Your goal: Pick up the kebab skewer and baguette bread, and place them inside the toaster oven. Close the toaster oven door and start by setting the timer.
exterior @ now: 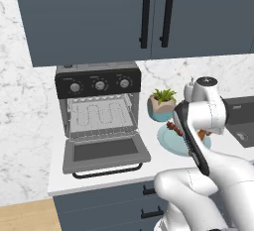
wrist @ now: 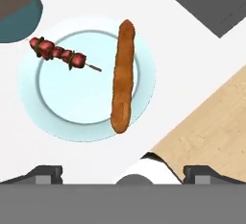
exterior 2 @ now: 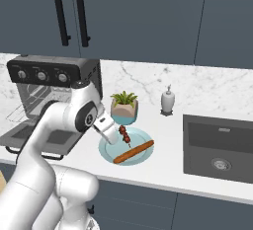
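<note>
Overhead, kebab skewer (wrist: 60,54) beside baguette bread (wrist: 123,76).

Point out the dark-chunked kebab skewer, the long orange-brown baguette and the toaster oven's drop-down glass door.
dark-chunked kebab skewer (wrist: 58,53): hand view, middle chunk.
long orange-brown baguette (wrist: 122,76): hand view, mid-loaf.
drop-down glass door (exterior: 105,149): left base view, window centre.

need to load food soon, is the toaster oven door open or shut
Open. The toaster oven door lies folded down flat in front of the toaster oven, handle at the front, with the wire rack exposed inside.
</note>
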Tool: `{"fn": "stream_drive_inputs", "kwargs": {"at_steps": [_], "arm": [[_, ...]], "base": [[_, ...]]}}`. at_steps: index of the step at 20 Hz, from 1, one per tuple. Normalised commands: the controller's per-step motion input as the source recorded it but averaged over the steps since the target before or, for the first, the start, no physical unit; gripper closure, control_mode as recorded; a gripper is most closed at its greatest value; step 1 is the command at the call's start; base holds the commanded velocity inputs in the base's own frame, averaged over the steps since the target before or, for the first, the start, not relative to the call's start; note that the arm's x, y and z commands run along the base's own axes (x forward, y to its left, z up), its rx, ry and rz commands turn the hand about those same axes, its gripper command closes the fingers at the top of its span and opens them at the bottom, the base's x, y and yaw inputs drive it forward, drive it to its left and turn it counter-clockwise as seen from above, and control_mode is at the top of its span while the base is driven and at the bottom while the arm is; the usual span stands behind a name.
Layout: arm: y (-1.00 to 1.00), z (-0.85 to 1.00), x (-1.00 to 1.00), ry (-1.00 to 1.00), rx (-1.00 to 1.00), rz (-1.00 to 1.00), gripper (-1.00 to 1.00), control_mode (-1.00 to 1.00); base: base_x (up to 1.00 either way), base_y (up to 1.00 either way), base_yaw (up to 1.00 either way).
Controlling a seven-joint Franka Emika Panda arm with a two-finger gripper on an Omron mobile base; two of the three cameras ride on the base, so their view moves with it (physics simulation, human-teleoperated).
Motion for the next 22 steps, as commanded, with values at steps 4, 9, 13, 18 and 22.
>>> {"fn": "stream_drive_inputs", "kwargs": {"at_steps": [4, 9, 13, 18, 22], "arm": [[-0.72, -0.38, 0.06, 0.01, 0.0, 0.0, -1.0, -1.0], [-0.05, -0.42, 0.4, 0.0, 0.0, 0.0, -1.0, -1.0], [0.0, -0.41, 0.44, 0.01, 0.0, 0.0, -1.0, -1.0], [-0.07, -0.44, 0.16, 0.07, 0.0, 0.0, -1.0, -1.0], [-0.13, -0.43, 0.17, 0.06, 0.0, 0.0, -1.0, -1.0]], "base": [[0.0, 0.0, 0.0], [0.0, 0.0, 0.0], [0.0, 0.0, 0.0], [0.0, 0.0, 0.0], [0.0, 0.0, 0.0]]}}
